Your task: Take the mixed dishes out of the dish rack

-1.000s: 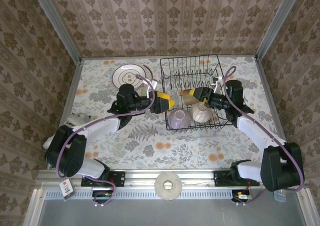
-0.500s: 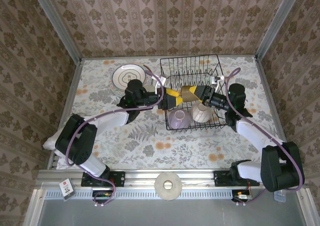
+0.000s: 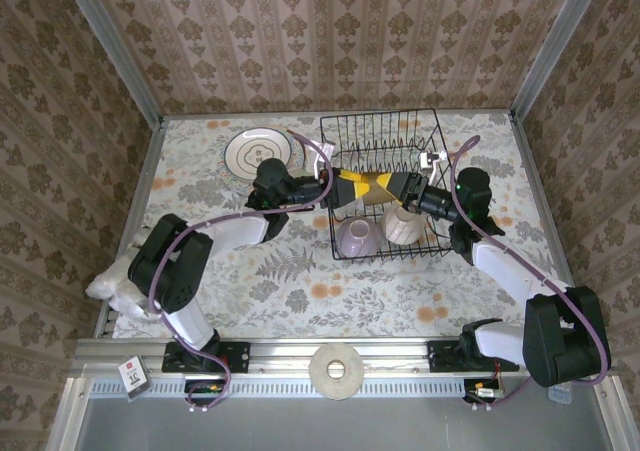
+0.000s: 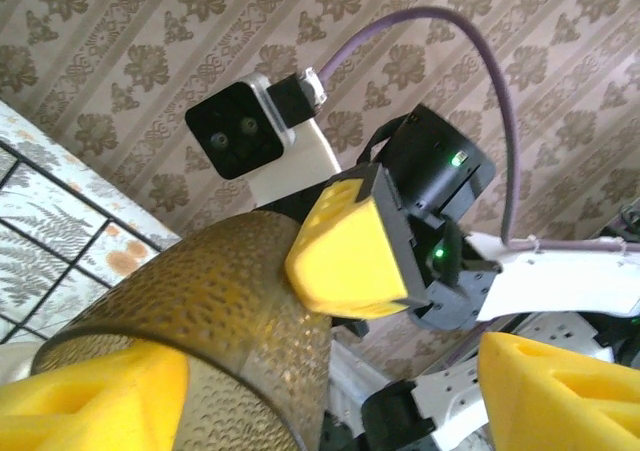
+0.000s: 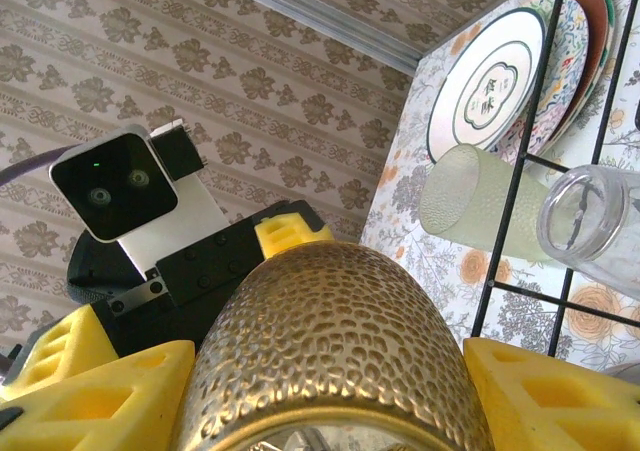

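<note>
**Table [image 3: 300, 291], left to right**
- White plush dog [image 3: 112, 283]: lies at the left edge.
- Green-ringed plate [image 3: 258, 153]: flat at the far left of the rack. The right wrist view shows a stack of further plates [image 5: 578, 41] tucked at its rim.
- Pale green tumbler [image 5: 475, 206]: on its side, just beside the rack's left wall.
- Clear glass [image 5: 590, 221]: next to the tumbler. It seems to sit behind the wire, though the angle leaves that unsure.

**Dish rack [image 3: 436, 171], black wire**
- Lilac bowl [image 3: 357, 237] and cream bowl [image 3: 404, 225]: side by side along the near wall.
- Amber cup [image 3: 375, 186]: raised over the rack's middle, on its side between the two tools.

**Tools**
- Left gripper [image 3: 347, 186]: jaws parted around the cup's left end. One yellow pad lies against the cup's dimpled wall and the other stands well clear of it (seen from the left wrist).
- Right gripper [image 3: 397, 186]: clamped on the cup, with a pad pressed to each side.

**Room**
- The near half of the table is open floral cloth.
- The rack's far side lies near the back wall, and its right side is apart from the right rail
</note>
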Motion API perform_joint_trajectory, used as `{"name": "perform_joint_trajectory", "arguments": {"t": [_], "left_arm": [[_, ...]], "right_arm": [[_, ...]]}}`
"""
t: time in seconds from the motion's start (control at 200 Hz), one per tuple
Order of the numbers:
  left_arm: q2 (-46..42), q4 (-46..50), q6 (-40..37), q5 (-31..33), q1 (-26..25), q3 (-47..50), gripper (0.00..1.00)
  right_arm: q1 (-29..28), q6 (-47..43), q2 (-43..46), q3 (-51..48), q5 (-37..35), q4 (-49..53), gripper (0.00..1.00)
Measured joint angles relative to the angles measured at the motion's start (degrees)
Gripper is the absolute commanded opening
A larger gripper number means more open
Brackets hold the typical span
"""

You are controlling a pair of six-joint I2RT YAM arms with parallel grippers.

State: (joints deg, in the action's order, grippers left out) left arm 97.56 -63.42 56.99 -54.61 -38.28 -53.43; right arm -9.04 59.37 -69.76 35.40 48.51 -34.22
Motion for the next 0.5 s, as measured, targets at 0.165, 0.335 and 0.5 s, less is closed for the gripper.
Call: {"name": "perform_joint_trajectory", "arguments": {"t": [0.165,0.335,0.5], "left_arm": [[0.0,-1.6,4.0,-0.3,0.0,0.0,0.59],[1.0,-2.4,7.9,0.0,0.0,0.0,0.42],[1.6,-2.4,10.8,0.4,0.1,0.0,0.20]], "right_arm": [[-0.1,-0.3,-0.1,0.0,0.0,-0.5,0.40],[-0.6,-0.9,-0.5,0.0,0.0,-1.2,0.40],[-1.1,-1.1,-0.8,0.0,0.0,-2.0,0.40]]}}
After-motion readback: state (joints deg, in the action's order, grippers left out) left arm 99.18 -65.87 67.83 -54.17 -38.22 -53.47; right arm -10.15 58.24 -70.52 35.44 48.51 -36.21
